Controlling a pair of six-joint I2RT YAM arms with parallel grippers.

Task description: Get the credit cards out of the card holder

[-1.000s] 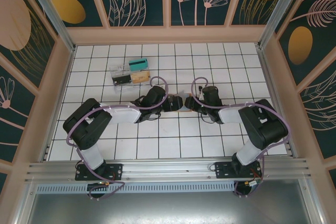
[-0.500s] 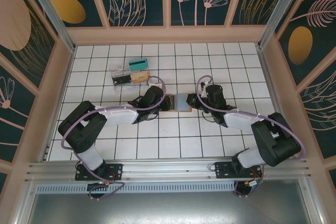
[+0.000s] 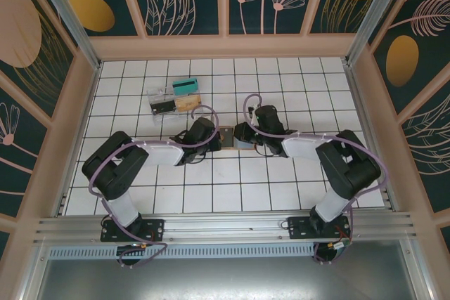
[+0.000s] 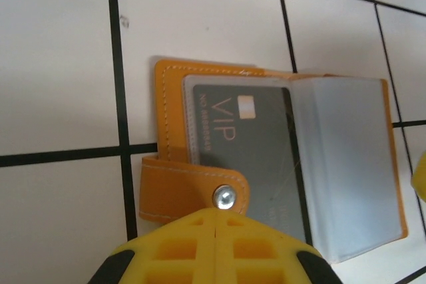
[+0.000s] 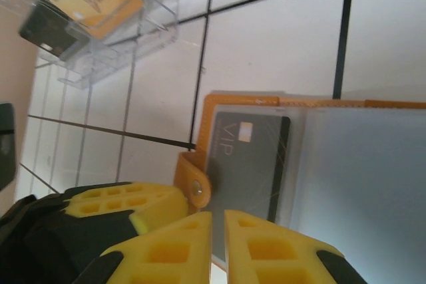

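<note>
The card holder (image 3: pixel 230 133) lies open on the tiles, orange leather (image 4: pixel 168 104) with a clear sleeve. A grey VIP credit card (image 4: pixel 256 147) sits inside that sleeve. My left gripper (image 4: pixel 218 213) is shut, its yellow tips against the snap strap (image 4: pixel 190 187) at the holder's left edge, with nothing visibly between them. My right gripper (image 5: pixel 218 223) hovers over the near end of the credit card (image 5: pixel 247 154), jaws only a thin slit apart. Whether they pinch the card is unclear. In the top view the left gripper (image 3: pixel 215 136) and right gripper (image 3: pixel 246 134) are apart, with the card showing between them.
A clear plastic tray (image 3: pixel 173 98) with teal, black and tan pieces stands behind and left of the holder; its corner (image 5: pixel 100 28) appears in the right wrist view. The left gripper's fingers (image 5: pixel 126 207) crowd the holder's left side. Wooden walls ring the tiled floor.
The left gripper has gone from open to shut at the strap. The right gripper rose and moved left over the open holder with its jaws narrowing.
</note>
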